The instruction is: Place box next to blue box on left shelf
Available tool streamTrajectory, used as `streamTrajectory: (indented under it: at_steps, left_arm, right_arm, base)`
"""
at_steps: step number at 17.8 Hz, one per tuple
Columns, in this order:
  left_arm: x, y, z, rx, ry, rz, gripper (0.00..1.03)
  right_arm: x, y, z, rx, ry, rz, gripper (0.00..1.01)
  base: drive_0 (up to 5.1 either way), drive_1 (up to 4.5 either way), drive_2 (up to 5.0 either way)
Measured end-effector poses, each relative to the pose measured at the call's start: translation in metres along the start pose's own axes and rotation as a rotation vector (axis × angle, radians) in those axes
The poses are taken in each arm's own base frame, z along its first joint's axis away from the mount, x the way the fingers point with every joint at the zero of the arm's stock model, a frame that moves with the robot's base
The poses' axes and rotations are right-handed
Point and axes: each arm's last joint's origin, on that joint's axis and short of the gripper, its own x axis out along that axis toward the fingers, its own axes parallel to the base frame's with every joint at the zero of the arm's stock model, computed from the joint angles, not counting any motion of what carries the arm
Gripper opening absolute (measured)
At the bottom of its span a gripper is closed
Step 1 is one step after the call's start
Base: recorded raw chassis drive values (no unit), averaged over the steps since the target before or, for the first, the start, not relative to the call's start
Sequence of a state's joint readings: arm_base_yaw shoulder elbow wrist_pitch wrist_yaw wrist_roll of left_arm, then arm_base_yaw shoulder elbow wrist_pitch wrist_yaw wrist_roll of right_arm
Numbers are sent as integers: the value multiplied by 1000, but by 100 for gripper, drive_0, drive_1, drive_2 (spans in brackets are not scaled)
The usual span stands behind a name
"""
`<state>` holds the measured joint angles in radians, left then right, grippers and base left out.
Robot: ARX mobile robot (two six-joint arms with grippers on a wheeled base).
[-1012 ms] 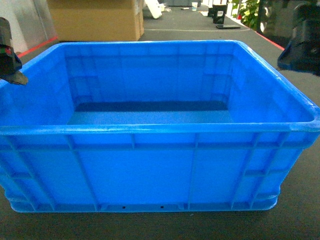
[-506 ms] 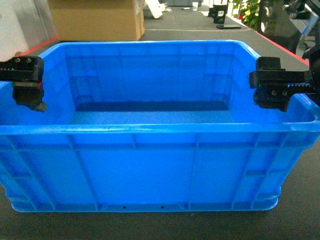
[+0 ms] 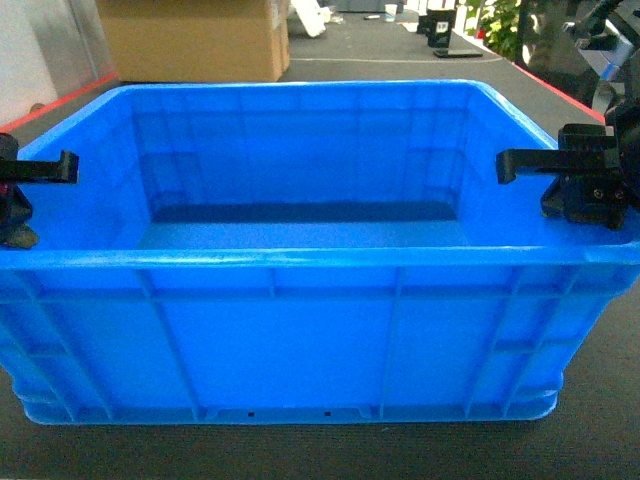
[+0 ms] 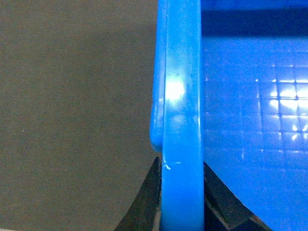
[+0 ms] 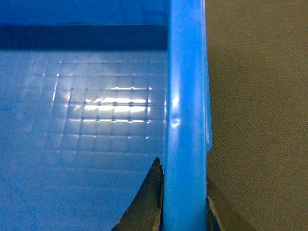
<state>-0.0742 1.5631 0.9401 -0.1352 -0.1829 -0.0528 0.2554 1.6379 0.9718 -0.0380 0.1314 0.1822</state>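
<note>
In the head view, the box (image 3: 300, 250) is being shown resting on a dark floor surface, filling most of the frame, with a cardboard carton (image 3: 190, 38) standing behind it. Compared with half a second ago, the left gripper (image 3: 25, 200) and the right gripper (image 3: 580, 185) are being seen further outward and lower, now set at the side rims rather than hanging over the interior. This is being read as the grasp being completed, so lifting is likely the next step. Neither the left shelf nor the other blue box is being shown.

In the left wrist view, the box's left rim (image 4: 180, 120) is being straddled by the left gripper (image 4: 182, 202): one dark finger is being seen on each side, pressed against the wall, so the rim is being pinched.

In the right wrist view, the right rim (image 5: 185, 106) is likewise being pinched by the right gripper (image 5: 185, 202), with the ribbed inner floor lying to the left and the carpet to the right.
</note>
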Motion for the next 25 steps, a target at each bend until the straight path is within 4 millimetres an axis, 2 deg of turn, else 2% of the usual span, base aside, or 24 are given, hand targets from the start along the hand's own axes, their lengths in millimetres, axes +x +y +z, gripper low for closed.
streamTrajectory:
  at_steps: [2, 4, 7, 15, 16, 17, 18, 19, 22, 25]
  left_arm:
    - [-3, -1, 2, -17, -13, -11, 11]
    - [-12, -11, 2, -10, -45, -28, 11]
    - [-36, -24, 3, -25, -125, -48, 10]
    - [-66, -30, 3, -35, -205, -50, 10]
    - [-78, -32, -1, -35, -231, -48, 10]
    - [-96, -34, -14, -38, -249, -49, 10]
    - [-116, -33, -28, -39, -285, -54, 10]
    - [-147, -33, -31, -46, -368, -51, 10]
    - [-164, -31, -39, -44, -440, -47, 10]
    - [-165, -31, -39, -45, -443, -44, 10]
  right_arm:
    - [-2, -1, -1, 3, -15, -13, 10]
    - [-11, -10, -4, 21, -34, -45, 10]
    - [-36, -25, -3, 41, -104, -75, 10]
    - [-63, -32, -2, 45, -180, -78, 10]
    - [-76, -35, -4, 46, -204, -80, 10]
    - [-96, -39, -15, 37, -225, -82, 10]
    - [-121, -44, -29, 35, -256, -88, 10]
    - [-149, -46, -33, 40, -335, -84, 10]
    - [-165, -43, -40, 23, -423, -102, 10]
    - [-164, -43, -40, 18, -422, -103, 10]
  base:
    - [0, 0, 0]
    - [0, 0, 0]
    - [0, 0, 0]
    - [0, 0, 0]
    - [0, 0, 0]
    - [0, 0, 0]
    - [0, 0, 0]
    - [0, 0, 0]
    - [0, 0, 0]
    - [0, 0, 0]
